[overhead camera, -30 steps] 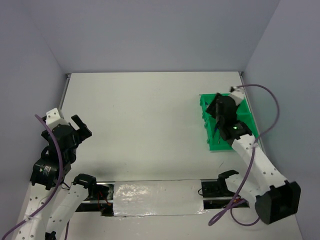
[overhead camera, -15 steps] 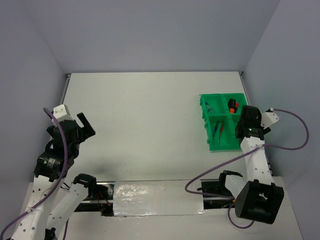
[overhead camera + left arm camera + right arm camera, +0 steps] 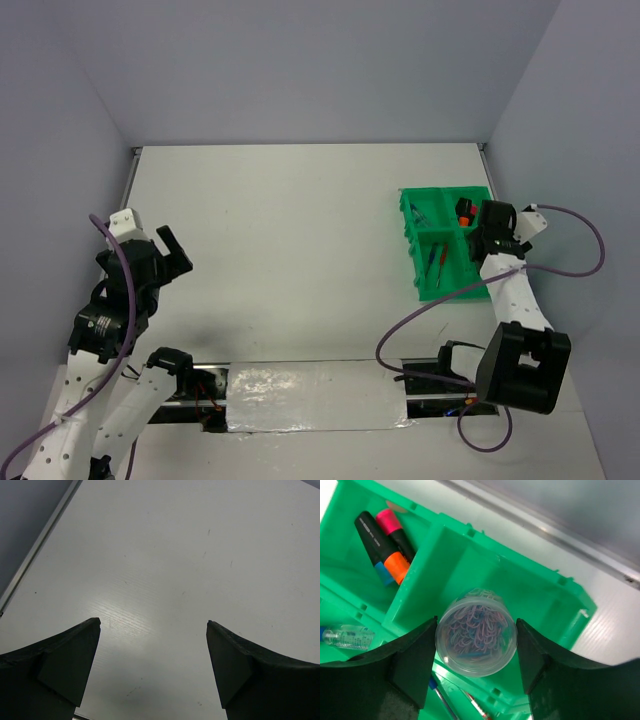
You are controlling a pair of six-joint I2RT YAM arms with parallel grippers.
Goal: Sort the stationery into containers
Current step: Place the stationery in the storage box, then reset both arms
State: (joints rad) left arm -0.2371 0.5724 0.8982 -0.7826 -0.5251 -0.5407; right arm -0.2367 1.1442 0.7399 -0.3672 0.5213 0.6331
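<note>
The round clear jar (image 3: pixel 476 635), stuffed with coloured paper clips, is pinched between the fingers of the right claw (image 3: pixel 475 623), over a compartment of the green tray (image 3: pixel 438 547). Can't tell if it touches bottom. Highlighters (image 3: pixel 387 545) lie next door. Left claw (image 3: pixel 153 625) is spread wide over bare surface (image 3: pixel 200 555), well away.

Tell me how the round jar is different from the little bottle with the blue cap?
The round jar is wide and upright; the little bottle is slim and lies on its side. The jar is full of coloured paper clips; the bottle looks clear inside. The jar is held by the right gripper over the green tray; the bottle rests in one of its compartments. Both are see-through.
</note>
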